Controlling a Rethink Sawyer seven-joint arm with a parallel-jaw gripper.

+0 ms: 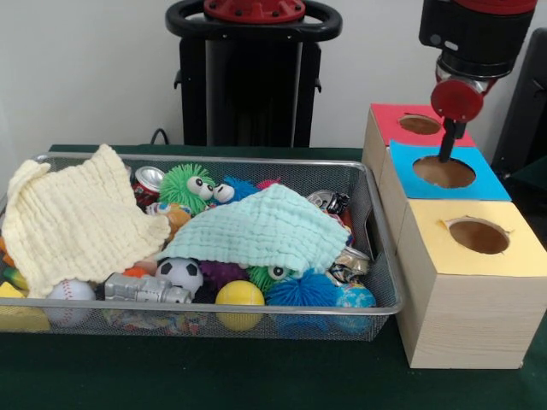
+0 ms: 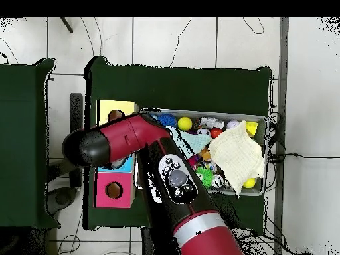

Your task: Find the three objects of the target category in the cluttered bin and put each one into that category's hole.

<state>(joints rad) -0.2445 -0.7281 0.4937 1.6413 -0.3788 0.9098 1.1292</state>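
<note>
1. The gripper (image 1: 447, 143) is seen at the right of the front view, hanging under the red and black arm (image 2: 143, 136); its dark tip reaches down to the far rim of the blue-topped hole (image 1: 444, 172).
2. Whether the fingers are released or clenched cannot be told: they appear as one narrow dark shape, and no object is seen in them.
3. The hole (image 1: 420, 125) in the red paper top lies just beyond the fingers, toward the robot, in the neighbouring box.
4. The yellow-topped hole (image 1: 479, 236) lies on the camera side of the fingers, past the blue one.
5. The bin (image 1: 380, 256) is set well to the left of the fingers in the front view, beside the row of boxes.
6. Inside the bin, a pale yellow cloth (image 1: 75, 220) is draped over the left end and a mint green cloth (image 1: 265, 229) over the middle.
7. Around the cloths are seen a green fuzzy toy with eyes (image 1: 187, 187), a yellow ball (image 1: 239, 295), a small soccer ball (image 1: 180, 273), a baseball (image 1: 70, 292), a blue spiky ball (image 1: 301, 290) and a silver toy (image 1: 146, 289).
8. In the overhead view the gripper is hidden beneath the arm.
</note>
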